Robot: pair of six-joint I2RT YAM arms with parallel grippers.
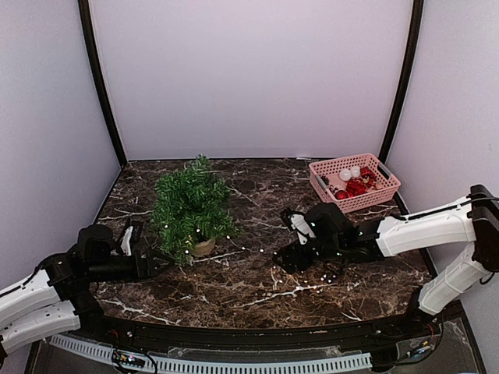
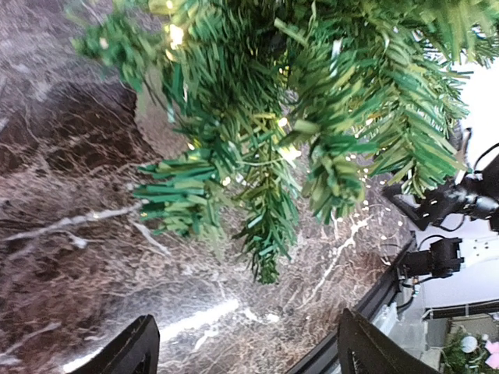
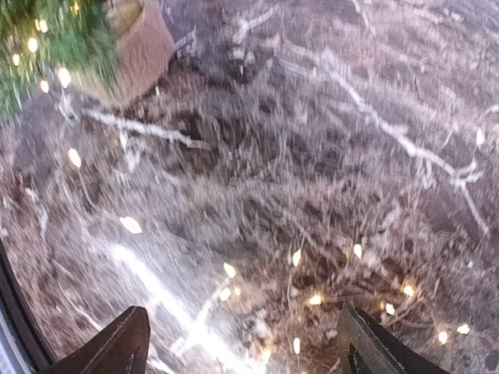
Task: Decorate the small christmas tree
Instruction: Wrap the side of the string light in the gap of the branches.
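1. The left arm (image 1: 31,304) has smooth, rounded white link shells joined by black cylindrical joint housings.
2. The right arm (image 1: 425,230) is built the same way, with long white shells, a black block at its far-right joint and a bulky black wrist.
3. A thin black cable runs along the top of the right arm's white forearm, and a similar one lies along the left arm's shell.
4. The left gripper (image 1: 152,261) is black with a small white piece on top. Its fingers (image 2: 132,352) are matte black plastic.
5. The right gripper (image 1: 284,257) is black with a white panel near the wrist. Its fingers (image 3: 121,347) are matte black, angular wedges.
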